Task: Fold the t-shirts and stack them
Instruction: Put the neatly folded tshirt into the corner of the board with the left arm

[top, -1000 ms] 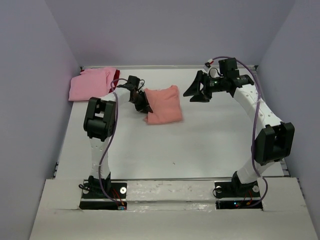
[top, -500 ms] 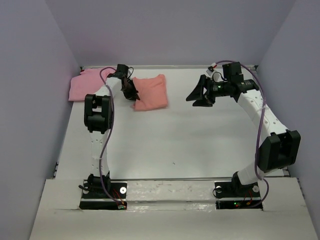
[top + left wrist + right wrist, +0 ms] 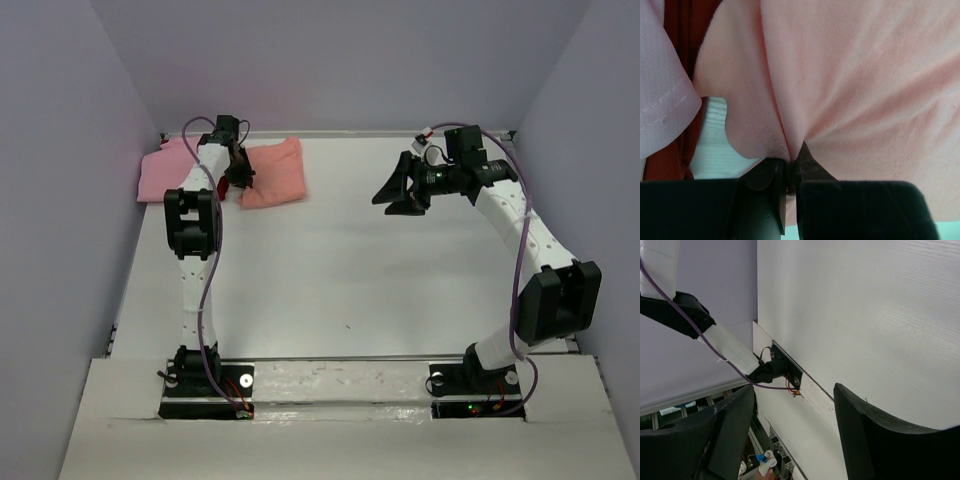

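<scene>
The folded salmon-orange cotton t-shirt (image 3: 275,170) is at the far left part of the white table (image 3: 350,270), close to the back wall. Its left edge is in the left gripper (image 3: 243,179). In the left wrist view the two black jaws are pressed almost together on a bunched fold of this salmon-orange t-shirt (image 3: 855,90), and the cloth makes creases that run out from the left gripper (image 3: 790,161). I cannot tell whether the held edge is lifted a little from the table or rests on it.

Just to the left, in the far left corner, lies the lighter pink t-shirt (image 3: 163,175). The left arm reaches across it. In the left wrist view a hemmed edge of the lighter pink t-shirt (image 3: 660,95) is beside the salmon-orange one, and the dark red t-shirt (image 3: 687,30) shows between them and again under the pink cloth. A small bare part of the table (image 3: 710,147) is visible in the gap below.

The right gripper (image 3: 385,203) hangs above the far right part of the table, well apart from all the shirts, and it points to the left. Its jaws stand wide apart and there is nothing between them. In the right wrist view the right gripper (image 3: 792,390) has the bare table (image 3: 865,305) and the left arm in front of it.
</scene>
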Motion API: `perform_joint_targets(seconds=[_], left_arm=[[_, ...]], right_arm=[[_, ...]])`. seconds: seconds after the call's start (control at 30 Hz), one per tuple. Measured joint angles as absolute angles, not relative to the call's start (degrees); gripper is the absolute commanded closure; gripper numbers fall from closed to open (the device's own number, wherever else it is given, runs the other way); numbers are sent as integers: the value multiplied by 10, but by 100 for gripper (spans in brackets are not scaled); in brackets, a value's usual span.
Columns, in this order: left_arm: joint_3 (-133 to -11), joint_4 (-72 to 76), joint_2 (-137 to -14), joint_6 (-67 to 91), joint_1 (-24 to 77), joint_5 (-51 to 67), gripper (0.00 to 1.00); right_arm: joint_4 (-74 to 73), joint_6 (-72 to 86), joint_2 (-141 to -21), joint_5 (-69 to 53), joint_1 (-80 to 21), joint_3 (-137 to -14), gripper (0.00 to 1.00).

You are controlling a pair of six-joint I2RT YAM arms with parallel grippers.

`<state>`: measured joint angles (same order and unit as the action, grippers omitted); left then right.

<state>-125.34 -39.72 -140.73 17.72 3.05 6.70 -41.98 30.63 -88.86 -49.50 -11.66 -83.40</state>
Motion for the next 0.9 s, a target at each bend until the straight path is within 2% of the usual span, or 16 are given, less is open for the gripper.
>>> perform_joint_targets(seconds=[0.6,0.7,0.9], left_arm=[[-1307,-397,-1435,109,28,-71,91],[-1312,-395,-1436,107,23,-85,84],[-1322,-387,-1441,103,13,-96,52]], right_arm=[[-421,308,-885,-500,-117,-824,30],[-423,309,-882,-500,-117,-816,30],[-427,309,-881,-501,-117,-815,30]])
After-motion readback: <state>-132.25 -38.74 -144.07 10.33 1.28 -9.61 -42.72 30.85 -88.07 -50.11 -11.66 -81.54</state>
